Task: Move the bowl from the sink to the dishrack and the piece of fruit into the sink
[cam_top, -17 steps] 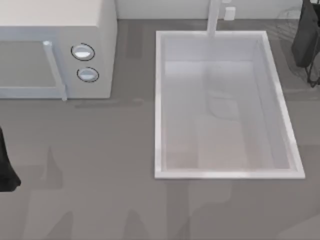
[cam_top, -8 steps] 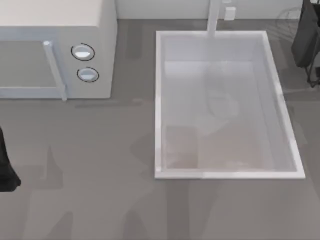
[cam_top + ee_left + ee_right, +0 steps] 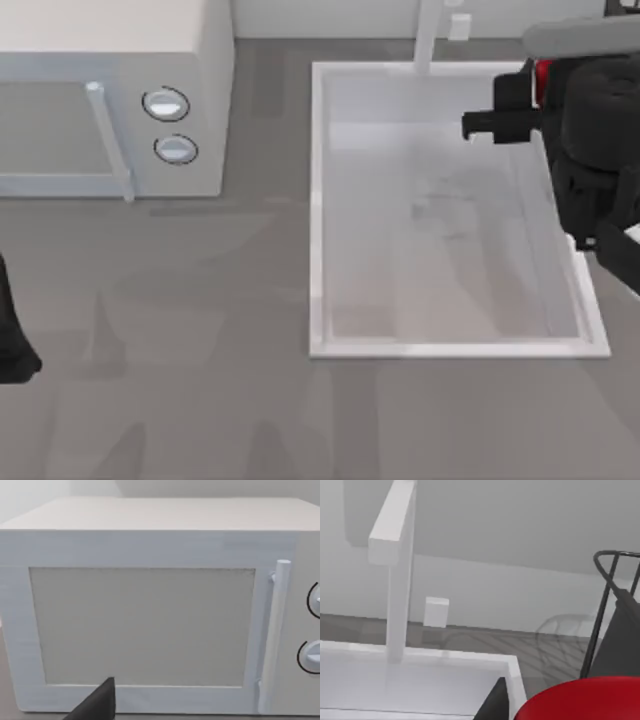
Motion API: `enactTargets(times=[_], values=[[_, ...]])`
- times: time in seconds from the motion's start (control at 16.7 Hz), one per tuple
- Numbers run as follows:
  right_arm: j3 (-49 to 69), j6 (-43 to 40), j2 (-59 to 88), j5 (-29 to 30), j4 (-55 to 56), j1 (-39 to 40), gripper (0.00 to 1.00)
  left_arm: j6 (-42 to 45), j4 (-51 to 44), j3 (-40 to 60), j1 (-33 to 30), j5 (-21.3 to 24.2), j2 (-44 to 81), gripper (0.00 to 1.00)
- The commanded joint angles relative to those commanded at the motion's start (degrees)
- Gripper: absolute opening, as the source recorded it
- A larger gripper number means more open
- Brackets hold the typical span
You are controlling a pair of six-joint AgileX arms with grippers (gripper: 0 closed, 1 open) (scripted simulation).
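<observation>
right claw point(image 3: 530, 95) gripping red fruit point(image 3: 580, 700), over sink point(image 3: 320, 200) rim

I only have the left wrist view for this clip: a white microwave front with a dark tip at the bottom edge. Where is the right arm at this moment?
Observer: The right gripper is above the right rim of the sink, at the faucet end.
Operator: Is it carrying anything?
Observer: Yes, it is shut on the piece of fruit, which is red and sits close under the right wrist camera.
Operator: And where does my left arm sit on the table?
Observer: The left arm is parked at the table's left edge, in front of the microwave.
</observation>
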Motion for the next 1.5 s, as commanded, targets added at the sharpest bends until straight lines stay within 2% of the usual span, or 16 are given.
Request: enactTargets(times=[0.3, 0.72, 0.9, 1.5], values=[[-4.6, 3.2, -1.9, 4.1, 12.8, 8.6, 0.00, 0.0, 0.0, 0.0, 0.0, 0.0, 0.0, 1.00], [-4.8, 3.5, -1.7, 4.2, 13.6, 9.0, 0.00, 0.0, 0.0, 0.0, 0.0, 0.0, 0.0, 1.00], [-5.3, 3.4, 2.2, 4.4, 17.6, 9.2, 0.00, 0.0, 0.0, 0.0, 0.0, 0.0, 0.0, 1.00], [-10.0, 3.1, 30.2, 4.9, 51.5, 9.3, 0.00, 0.0, 0.0, 0.0, 0.0, 0.0, 0.0, 1.00]])
